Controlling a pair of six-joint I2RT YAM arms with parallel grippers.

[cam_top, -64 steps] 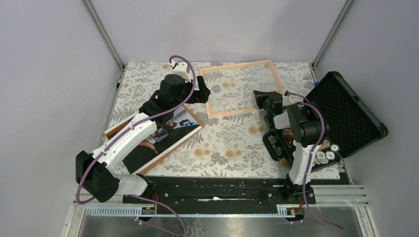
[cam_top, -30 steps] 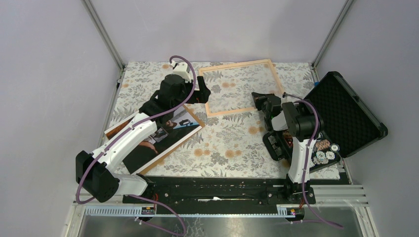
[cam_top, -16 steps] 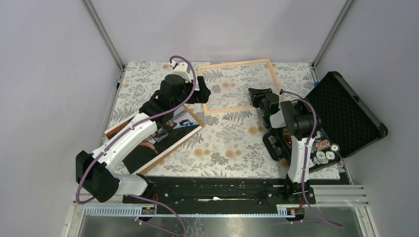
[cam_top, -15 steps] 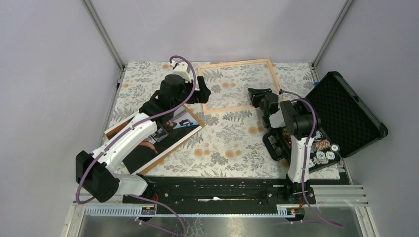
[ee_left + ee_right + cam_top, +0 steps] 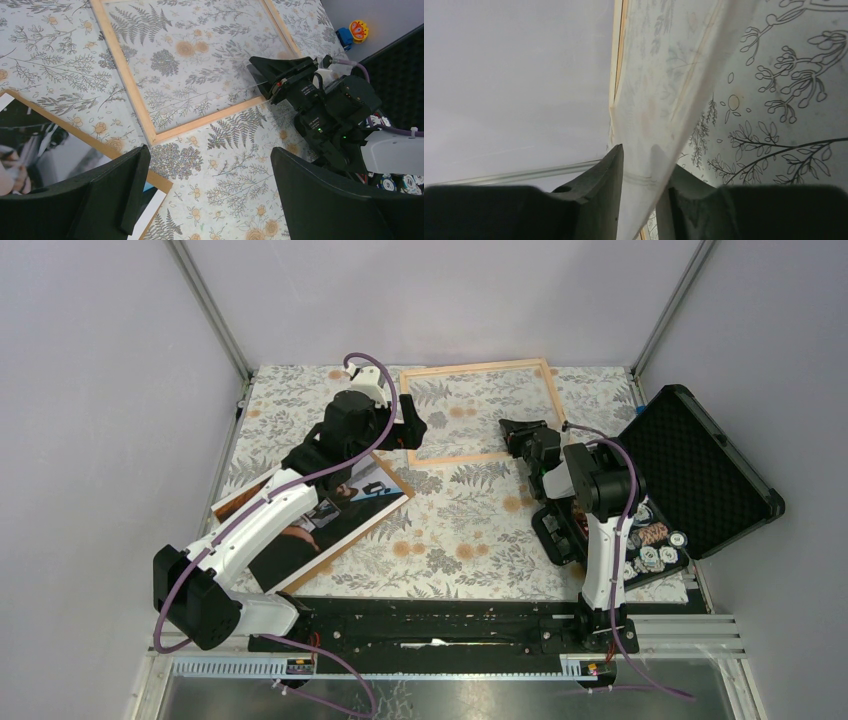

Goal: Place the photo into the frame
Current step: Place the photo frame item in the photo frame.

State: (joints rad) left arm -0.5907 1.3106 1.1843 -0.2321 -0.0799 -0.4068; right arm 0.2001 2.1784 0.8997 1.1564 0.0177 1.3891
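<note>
The light-wood frame [image 5: 460, 455] lies on the flowered cloth at the back centre; its left rail [image 5: 125, 80] shows in the left wrist view. My right gripper [image 5: 512, 430] sits at the frame's near right corner. In the right wrist view its jaws [image 5: 641, 150] stand slightly open around the edge of a clear sheet. The photo [image 5: 330, 515] lies picture side up at the left, partly under my left arm, and its corner [image 5: 30, 145] shows in the left wrist view. My left gripper [image 5: 410, 430] hovers wide open [image 5: 209, 152] over the cloth beside the frame's near left corner, holding nothing.
An open black foam-lined case [image 5: 700, 475] stands at the right edge, with a black tray of round chips [image 5: 655, 545] in front of it. A small blue and orange toy [image 5: 357, 30] lies by the back right corner. Metal posts and grey walls enclose the table.
The frame has slid and turned a little toward the back left. My right gripper moved with its near right corner, then began to open. The left arm has not moved.
</note>
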